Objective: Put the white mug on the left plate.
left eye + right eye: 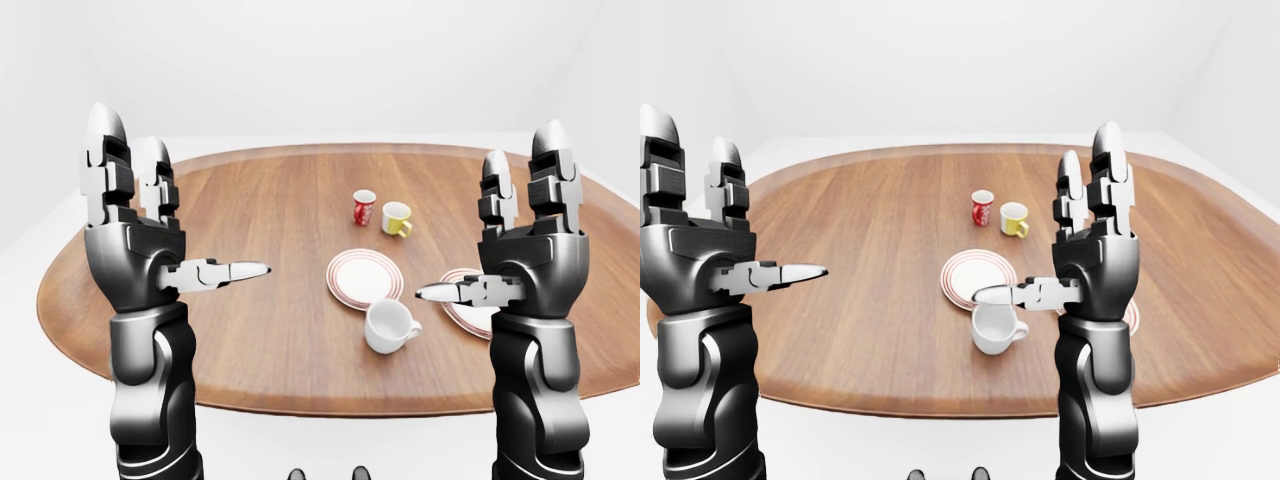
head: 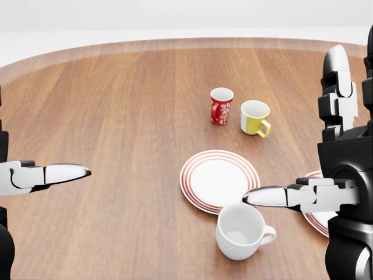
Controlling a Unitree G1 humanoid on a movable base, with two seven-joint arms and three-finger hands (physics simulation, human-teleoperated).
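Left-eye view first, nearest things first: both arms raised short of the tabletop (image 1: 270,330), left robot hand (image 1: 150,250) and right robot hand (image 1: 520,270) each with fingers spread apart and upright, thumb pointing inward, holding nothing. Just below and inward of the right robot hand's thumb tip, the white mug (image 2: 240,232), upright, handle turned toward that hand, resting on bare wood close beside the near rim of the left plate (image 2: 219,179), whether touching it hard to tell. Beyond the right robot hand, partly hidden by it, the right plate (image 1: 470,312). Farther off, well past either hand, a red mug (image 2: 221,105) and a yellow mug (image 2: 254,117). Likely best done by lowering the right robot hand, closing round the body or handle, lifting straight, then setting down over the plate's centre, well short of the far mugs.
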